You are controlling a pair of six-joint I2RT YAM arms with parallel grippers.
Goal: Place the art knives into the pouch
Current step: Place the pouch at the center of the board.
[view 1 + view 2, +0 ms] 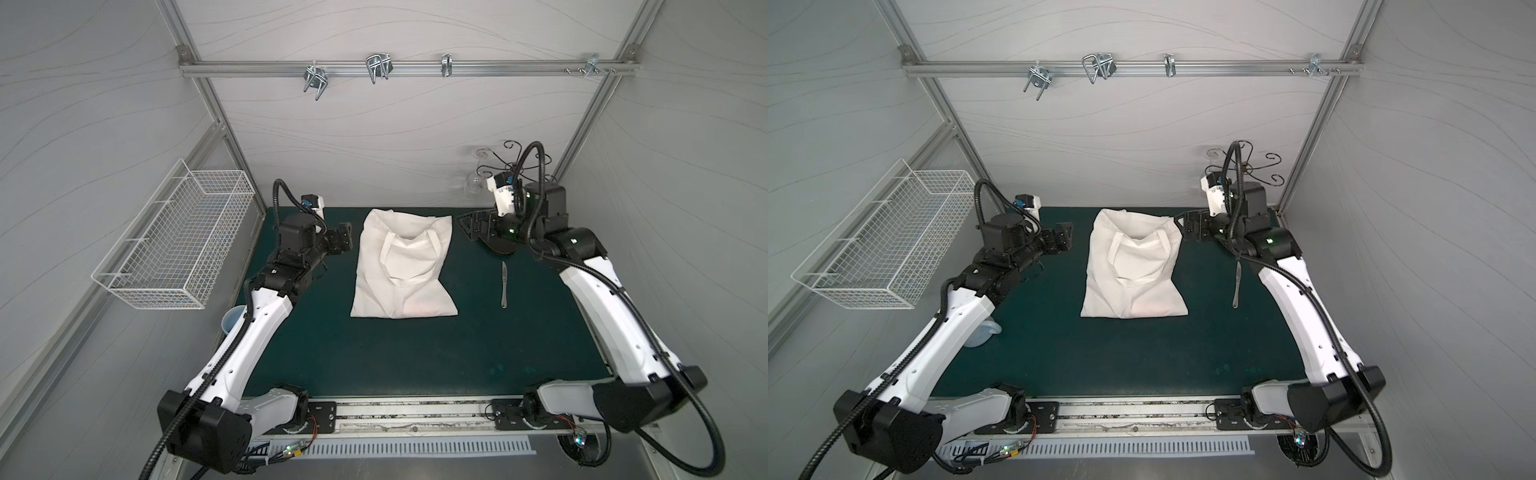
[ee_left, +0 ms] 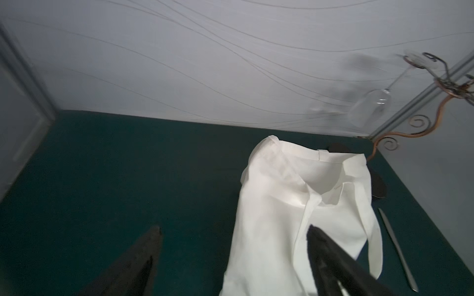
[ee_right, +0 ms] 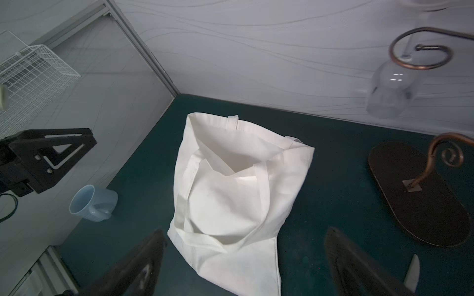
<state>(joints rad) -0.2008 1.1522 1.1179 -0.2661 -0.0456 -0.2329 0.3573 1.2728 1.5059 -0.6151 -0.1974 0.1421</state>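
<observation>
Art knife (image 1: 504, 284): lies flat on green mat (image 1: 374, 357), right of pouch (image 1: 403, 270) and well apart from it, pointed end toward back wall, near dark oval stand base (image 1: 503, 248); untouched. Pouch: sits mid-mat, plain face up, mouth toward back wall and gaping, one strap folded down over body. Left gripper (image 1: 345, 237): hovers just beside pouch's left edge near mouth, fingers (image 2: 151, 246) spread wide in wrist view, nothing between them. Right gripper (image 1: 465, 228): near pouch's right mouth corner, fingers (image 3: 341, 251) likewise spread wide, empty. Pale blue cup (image 3: 87, 202): upright at mat's left edge.
</observation>
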